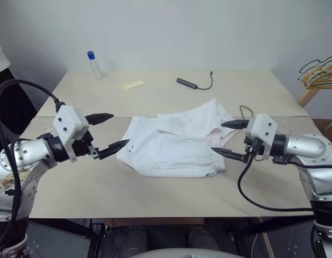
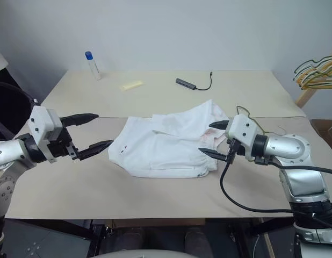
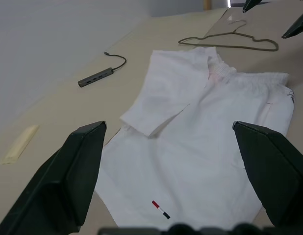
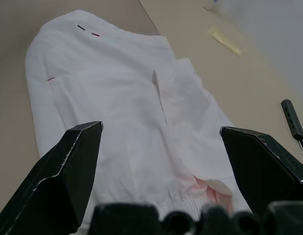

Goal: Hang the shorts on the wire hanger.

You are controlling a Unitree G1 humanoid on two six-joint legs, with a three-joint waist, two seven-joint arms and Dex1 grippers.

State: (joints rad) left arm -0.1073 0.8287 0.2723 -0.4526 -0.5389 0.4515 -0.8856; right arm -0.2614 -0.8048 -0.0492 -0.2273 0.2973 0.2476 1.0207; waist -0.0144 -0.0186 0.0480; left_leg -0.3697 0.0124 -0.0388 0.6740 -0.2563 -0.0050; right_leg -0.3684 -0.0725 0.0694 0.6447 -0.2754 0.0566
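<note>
- Shorts (image 1: 177, 141) lie flat mid-table, one leg folded over, waistband toward my right side.
- My left gripper (image 1: 108, 134) hovers just left of the cloth, fingers spread wide and holding nothing.
- My right gripper (image 1: 231, 138) hovers at the waistband end, fingers likewise spread and empty.
- I see the wire hanger (image 3: 230, 41) lying flat on the table just right of the shorts, behind my right gripper.
- Farther back sit a USB hub with cable (image 1: 194, 82), a pale yellow strip (image 1: 132, 85) and a blue-capped bottle (image 1: 94, 65).
- Bunched hangers (image 1: 319, 72) hang off the table's far right.

Wire hanger (image 1: 246, 114) mostly hidden behind the right arm.
</note>
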